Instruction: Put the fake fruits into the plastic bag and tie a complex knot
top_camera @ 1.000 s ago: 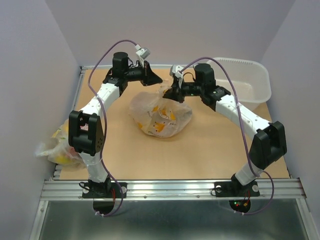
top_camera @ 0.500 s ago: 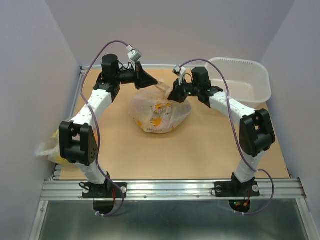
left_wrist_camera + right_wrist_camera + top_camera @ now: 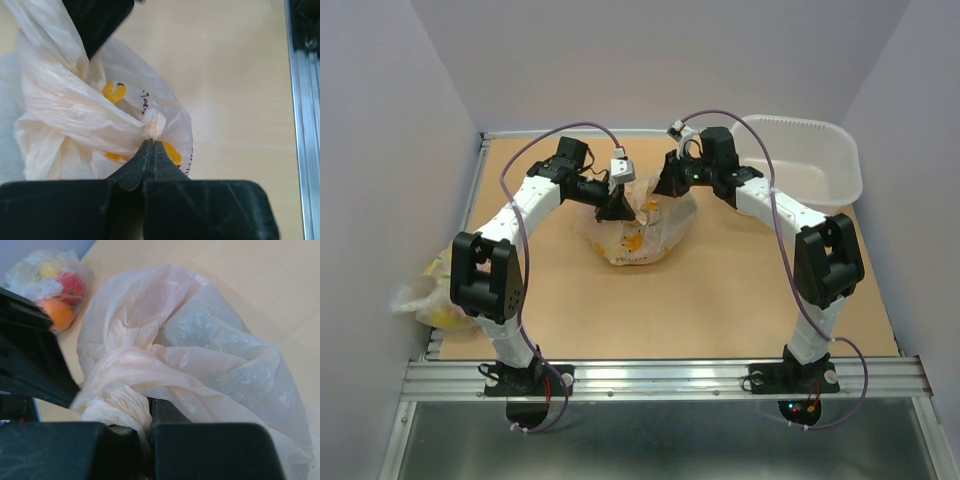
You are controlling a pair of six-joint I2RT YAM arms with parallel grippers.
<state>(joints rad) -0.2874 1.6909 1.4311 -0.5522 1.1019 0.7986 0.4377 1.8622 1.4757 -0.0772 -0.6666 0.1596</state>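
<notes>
A robot test lab is shown. A white and black robot arm on the left [image 3: 525, 205] and one like it on the right [image 3: 775, 210] are bolted to a long silver metal rail [image 3: 660, 378] at the edge of a flat light brown wooden table [image 3: 720, 300]. Plain pale purple-grey walls [image 3: 380, 150] are set around the table like a box. Thin purple cables [image 3: 570, 125] are looped over the arms, and tiny red and green lights [image 3: 790, 407] are lit at one base.

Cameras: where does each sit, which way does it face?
Top external: above, behind the bases, looking down on the tan table; left arm, right arm show.
Left wrist: looks along the shut left gripper pinching the cream-white crinkly plastic bag.
Right wrist: looks past the right gripper, over that bag, toward a second fruit-filled bag.
All share the pinched bag.
</notes>
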